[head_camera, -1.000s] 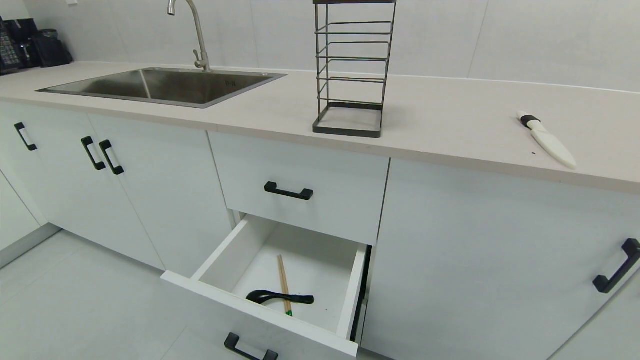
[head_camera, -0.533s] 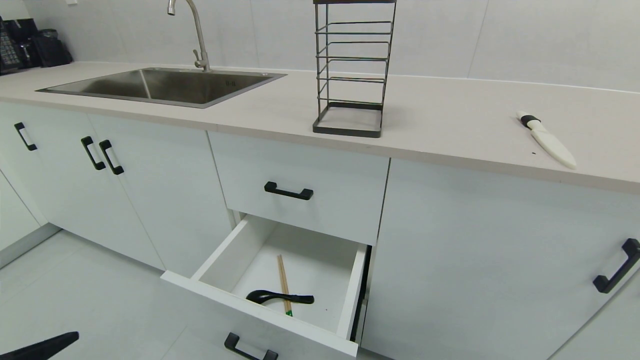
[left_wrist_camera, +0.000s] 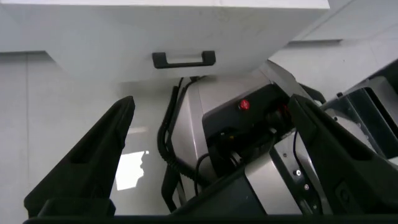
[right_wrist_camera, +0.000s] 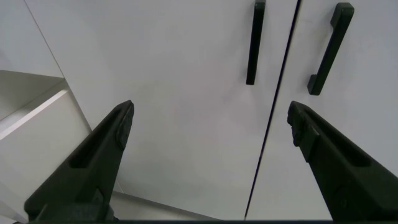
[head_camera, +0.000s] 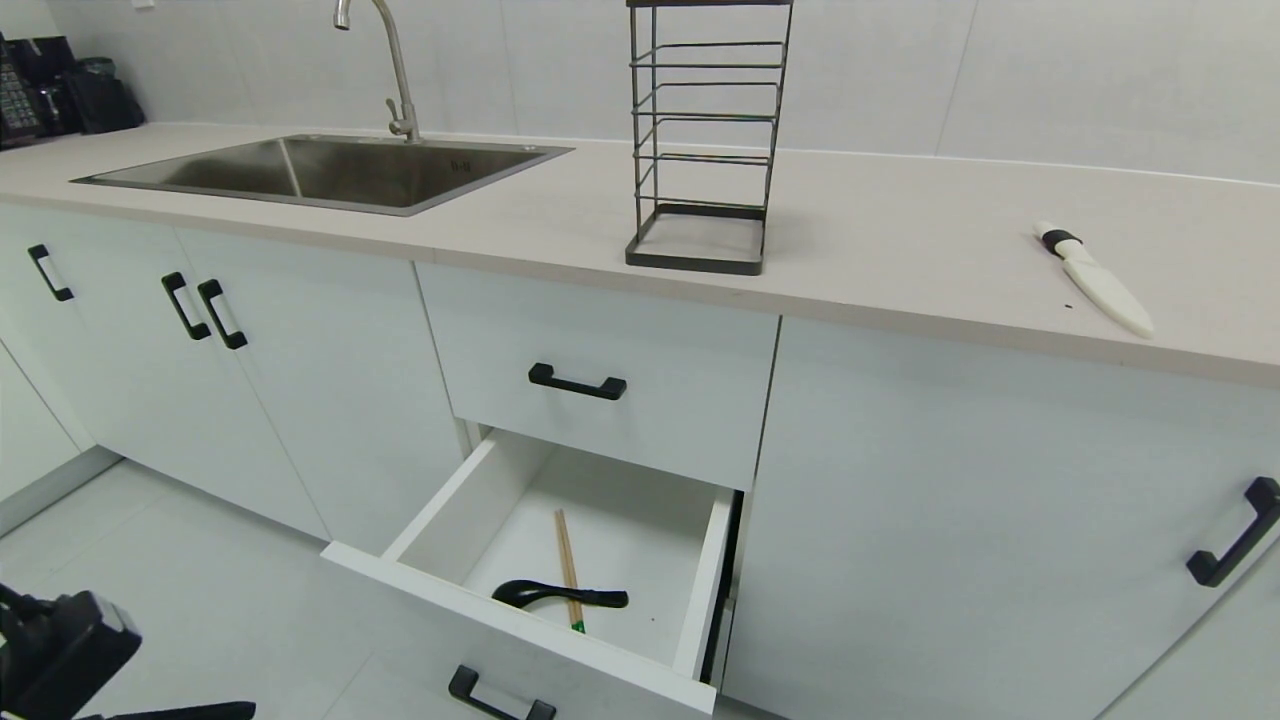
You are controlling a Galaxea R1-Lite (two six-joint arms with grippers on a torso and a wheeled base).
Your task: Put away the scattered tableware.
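A white knife [head_camera: 1092, 279] with a black band lies on the counter at the far right. Below the counter the lower drawer [head_camera: 705, 585] stands pulled out, holding a black spoon laid across a pair of wooden chopsticks [head_camera: 568, 568]. My left gripper [left_wrist_camera: 211, 155] is open with nothing between its fingers, low by the floor to the left of the drawer, and the drawer's black handle [left_wrist_camera: 184, 59] is in its view. My right gripper [right_wrist_camera: 208, 162] is open and holds nothing, facing white cabinet doors beside the drawer's side wall.
A black wire rack [head_camera: 705, 140] stands on the counter above the drawers. The sink [head_camera: 330, 170] with its faucet [head_camera: 385, 60] is at the back left. The upper drawer [head_camera: 600, 340] is closed. Two black door handles [right_wrist_camera: 252, 43] hang ahead of the right gripper.
My left arm has come down into the lower left corner of the head view, where only a black tip showed a moment ago. The drawer, its contents and the knife have not moved.
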